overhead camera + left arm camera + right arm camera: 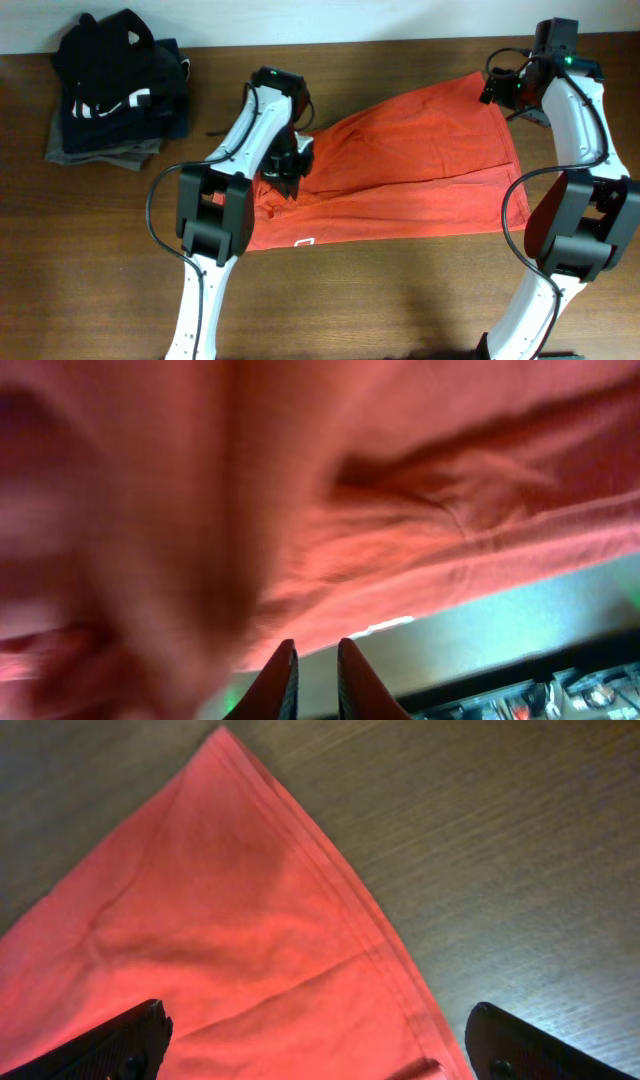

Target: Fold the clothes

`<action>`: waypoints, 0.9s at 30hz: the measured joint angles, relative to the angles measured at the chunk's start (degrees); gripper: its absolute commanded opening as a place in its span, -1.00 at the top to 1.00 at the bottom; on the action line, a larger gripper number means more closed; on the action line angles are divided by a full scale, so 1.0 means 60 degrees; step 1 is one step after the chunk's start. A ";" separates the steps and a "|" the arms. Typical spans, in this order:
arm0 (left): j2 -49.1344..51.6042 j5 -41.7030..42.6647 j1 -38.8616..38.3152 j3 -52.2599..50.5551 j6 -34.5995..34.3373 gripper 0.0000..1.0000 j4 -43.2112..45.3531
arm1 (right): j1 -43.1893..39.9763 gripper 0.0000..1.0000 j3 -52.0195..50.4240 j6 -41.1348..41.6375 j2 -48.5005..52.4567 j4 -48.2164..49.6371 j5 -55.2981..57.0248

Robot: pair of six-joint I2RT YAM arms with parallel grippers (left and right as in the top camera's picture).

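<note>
The clothes, one orange-red T-shirt (400, 170), lie spread across the middle of the wooden table, partly doubled over with creases. A small white mark (305, 242) shows at its front edge. My left gripper (290, 170) sits low over the shirt's left part. In the left wrist view the shirt (400, 510) fills most of the frame, blurred and very close, and the left gripper (316, 643) has its jaws a narrow slit apart with nothing between them. My right gripper (497, 88) hovers wide open over the shirt's far right corner (230, 940), its jaws (318, 1015) straddling the hemmed edge.
A stack of dark folded garments (115, 90) stands at the table's back left. Bare wooden table (400, 300) runs along the front edge and to the right of the shirt's corner (500, 840).
</note>
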 measured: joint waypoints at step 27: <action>0.0335 -0.0535 0.0816 0.2211 0.0073 -0.08 0.0809 | 0.0000 -0.97 0.0000 -0.0004 0.0000 0.0029 -0.0284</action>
